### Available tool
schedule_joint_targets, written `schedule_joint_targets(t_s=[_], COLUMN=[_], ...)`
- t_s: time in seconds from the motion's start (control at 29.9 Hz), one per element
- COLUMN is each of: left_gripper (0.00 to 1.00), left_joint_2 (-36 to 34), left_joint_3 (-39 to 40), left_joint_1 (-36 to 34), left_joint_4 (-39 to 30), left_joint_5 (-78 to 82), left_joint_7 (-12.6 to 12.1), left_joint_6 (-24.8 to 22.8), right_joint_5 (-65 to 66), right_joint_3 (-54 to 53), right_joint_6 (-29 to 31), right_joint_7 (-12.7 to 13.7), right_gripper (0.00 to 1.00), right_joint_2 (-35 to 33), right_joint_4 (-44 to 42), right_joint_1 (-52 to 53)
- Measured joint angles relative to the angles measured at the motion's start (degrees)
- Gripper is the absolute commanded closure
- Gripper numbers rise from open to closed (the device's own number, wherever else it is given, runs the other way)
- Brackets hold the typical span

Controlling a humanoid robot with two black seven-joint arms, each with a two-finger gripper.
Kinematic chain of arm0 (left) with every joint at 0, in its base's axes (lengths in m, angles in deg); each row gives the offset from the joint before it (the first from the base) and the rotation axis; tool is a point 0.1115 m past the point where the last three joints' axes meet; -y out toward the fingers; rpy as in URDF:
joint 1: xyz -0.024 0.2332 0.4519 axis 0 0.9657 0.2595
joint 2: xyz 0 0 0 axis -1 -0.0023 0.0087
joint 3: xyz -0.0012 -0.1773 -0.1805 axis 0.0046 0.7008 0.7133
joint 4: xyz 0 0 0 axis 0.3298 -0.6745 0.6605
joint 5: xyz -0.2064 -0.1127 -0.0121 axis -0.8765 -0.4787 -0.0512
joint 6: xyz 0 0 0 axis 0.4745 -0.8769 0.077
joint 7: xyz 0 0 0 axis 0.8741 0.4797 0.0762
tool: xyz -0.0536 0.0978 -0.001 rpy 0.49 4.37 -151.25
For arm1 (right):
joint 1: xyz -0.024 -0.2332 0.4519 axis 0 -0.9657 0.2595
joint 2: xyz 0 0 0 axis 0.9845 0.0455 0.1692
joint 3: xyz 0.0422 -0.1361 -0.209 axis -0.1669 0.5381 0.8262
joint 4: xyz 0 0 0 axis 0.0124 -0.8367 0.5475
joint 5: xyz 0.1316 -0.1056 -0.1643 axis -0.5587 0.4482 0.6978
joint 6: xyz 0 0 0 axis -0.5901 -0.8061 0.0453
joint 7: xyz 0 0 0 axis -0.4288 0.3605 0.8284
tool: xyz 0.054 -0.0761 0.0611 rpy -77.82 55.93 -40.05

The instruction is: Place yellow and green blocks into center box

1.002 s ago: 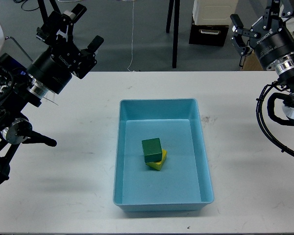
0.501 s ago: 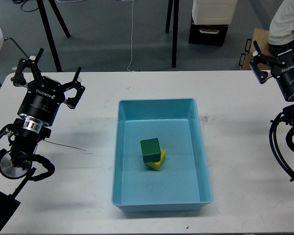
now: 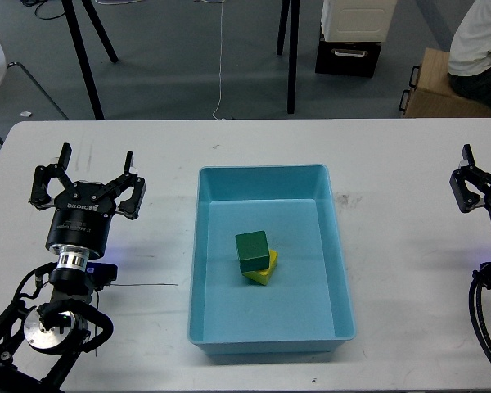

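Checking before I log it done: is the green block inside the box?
Inside: the green block sits within the blue box, resting partly on the yellow block.

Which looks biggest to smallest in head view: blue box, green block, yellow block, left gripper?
1. blue box
2. left gripper, open; nearer the camera, so unsure against the blocks
3. green block
4. yellow block, mostly hidden under the green one, so true size unclear

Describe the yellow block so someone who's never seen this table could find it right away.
Find the light blue box at the middle of the white table. Two blocks sit inside it. The yellow block is the lower one, mostly hidden beneath the green block.
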Motion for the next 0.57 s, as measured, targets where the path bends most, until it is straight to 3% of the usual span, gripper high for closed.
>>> schedule_joint_targets(t_s=[0.4,0.57], left_gripper=[0.0,0.0], left_joint_2=[2.6,2.42], left_joint_3=[-0.84,-1.17], left_joint_1=[1.8,1.8], left_joint_4=[-1.01,-1.06], left_joint_5=[-0.09,-0.06], left_joint_7=[-0.98,-1.07], left_joint_6=[-0.3,0.09], right_joint_5=[-4.28,-4.09], right_joint_3=[0.35,0.33], right_joint_6=[1.51,1.92], right_joint_7=[1.48,0.85], right_gripper=[0.01,0.01], right_joint_2=[3.97,3.9], right_joint_4=[-0.02,-0.24], right_joint_1=[-0.64,-0.74])
